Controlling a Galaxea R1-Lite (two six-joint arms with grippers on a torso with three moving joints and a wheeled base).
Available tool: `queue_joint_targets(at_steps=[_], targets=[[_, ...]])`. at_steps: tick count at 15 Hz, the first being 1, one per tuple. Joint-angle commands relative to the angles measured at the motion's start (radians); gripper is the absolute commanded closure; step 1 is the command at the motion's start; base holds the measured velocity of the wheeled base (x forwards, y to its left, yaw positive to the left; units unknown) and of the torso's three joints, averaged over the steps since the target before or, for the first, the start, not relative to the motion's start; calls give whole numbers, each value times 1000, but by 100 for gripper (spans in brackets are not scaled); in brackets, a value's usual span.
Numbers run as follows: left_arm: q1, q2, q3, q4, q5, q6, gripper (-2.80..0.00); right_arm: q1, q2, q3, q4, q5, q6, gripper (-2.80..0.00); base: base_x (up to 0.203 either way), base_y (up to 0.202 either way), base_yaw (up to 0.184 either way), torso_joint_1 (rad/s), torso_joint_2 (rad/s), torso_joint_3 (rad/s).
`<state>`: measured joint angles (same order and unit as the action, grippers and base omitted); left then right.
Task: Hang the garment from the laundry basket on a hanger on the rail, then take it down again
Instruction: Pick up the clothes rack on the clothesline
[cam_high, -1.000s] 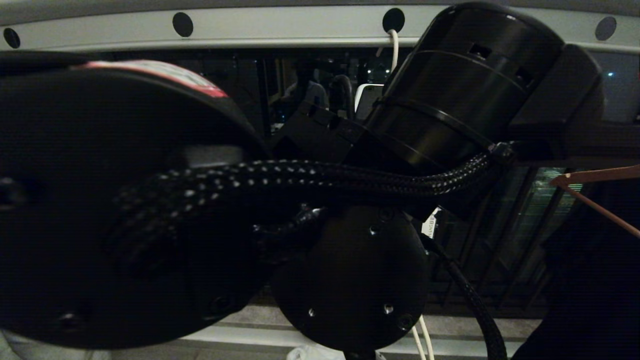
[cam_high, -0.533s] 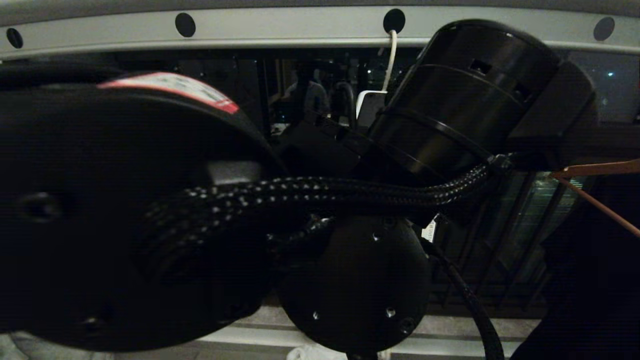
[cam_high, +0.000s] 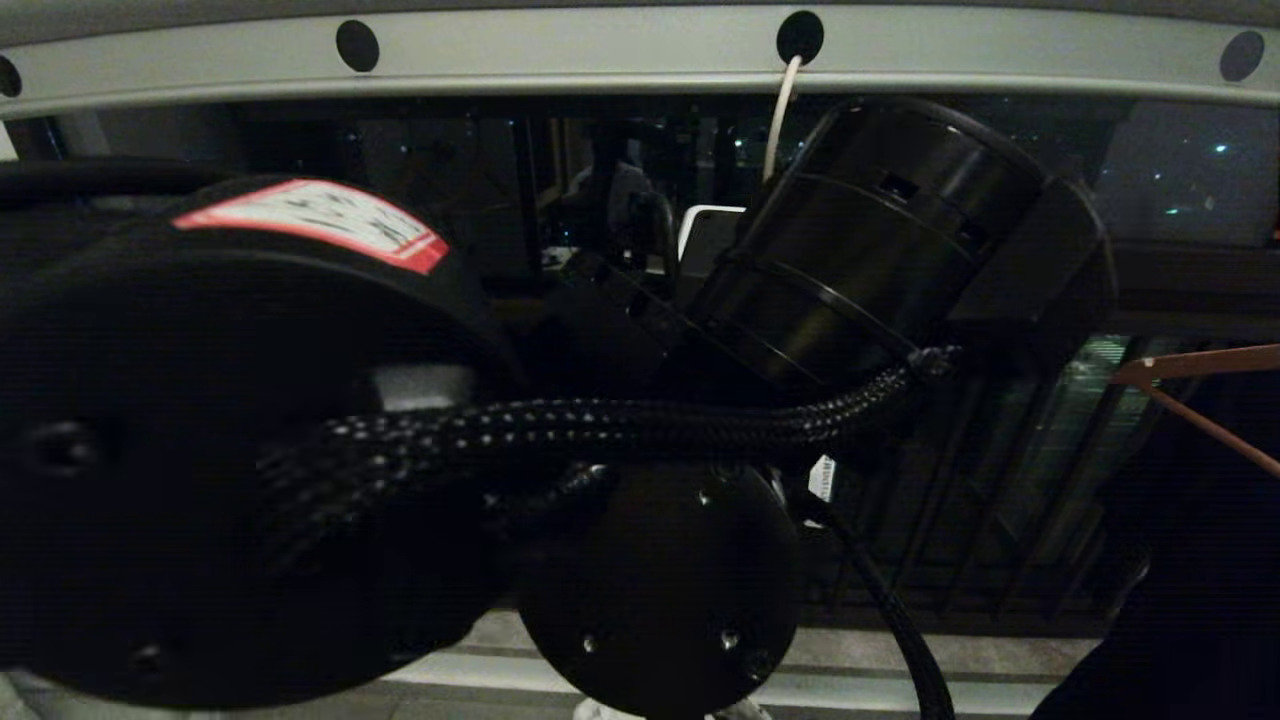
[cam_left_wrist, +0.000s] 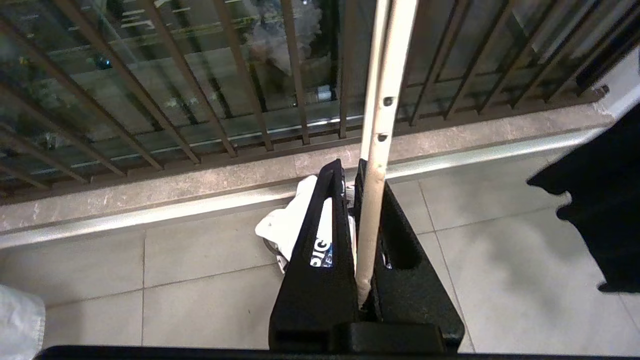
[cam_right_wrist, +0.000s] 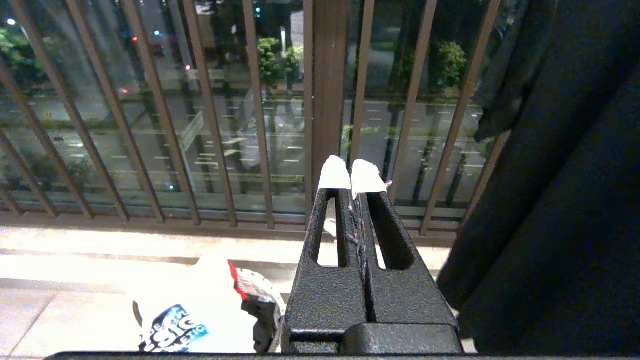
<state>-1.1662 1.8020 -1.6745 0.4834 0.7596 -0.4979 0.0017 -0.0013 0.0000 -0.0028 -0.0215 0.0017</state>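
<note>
1. Gripping the hanger (cam_left_wrist: 380, 125), the left pincer (cam_left_wrist: 350, 172) has its two black fingers clenched on the thin cream-white shaft, which runs up between them and on past their tips.
2. Beyond that pincer's tips stands the dark barred window railing (cam_left_wrist: 200, 100), with a stone ledge (cam_left_wrist: 150, 185) along its foot and a tiled floor (cam_left_wrist: 200, 280) nearer the pincer.
3. Just behind the left pincer's fingers, in the laundry basket on the floor, lies the garment (cam_left_wrist: 285, 225), a white T-shirt bunched up, with part of its dark blue print showing past one finger.
4. Off to one side of the left pincer hangs a black garment (cam_left_wrist: 600, 210).
5. In the head view the left arm (cam_high: 860, 240) fills most of the frame; above it runs the rail (cam_high: 560, 50), and the hanger's wire hook (cam_high: 778, 110) goes up into one of the rail's black holes.
6. A brown wooden hanger (cam_high: 1200, 365) shows beside the arm, away from the cream one.
7. The right pincer (cam_right_wrist: 356, 175) is clenched on nothing, its white-taped tips pressed together and pointing at the railing, with the T-shirt's printed logo (cam_right_wrist: 172, 325) low beside it.
</note>
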Motion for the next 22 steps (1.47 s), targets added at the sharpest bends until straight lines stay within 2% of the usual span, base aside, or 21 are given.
queue_joint_targets(at_steps=[1,14,17,22], targets=[[3,-26,-1,1,6,-3,0,0,1,0,0,0,0,0,0,0,0,0,0,0],[34,-58,0,1,3,2,0,0,1,0,0,0,0,0,0,0,0,0,0,0],[35,-61,30,0,3,1,0,0,1,0,0,0,0,0,0,0,0,0,0,0],[35,-82,103,-120,3,4,0,1,1,0,0,0,0,0,0,0,0,0,0,0]])
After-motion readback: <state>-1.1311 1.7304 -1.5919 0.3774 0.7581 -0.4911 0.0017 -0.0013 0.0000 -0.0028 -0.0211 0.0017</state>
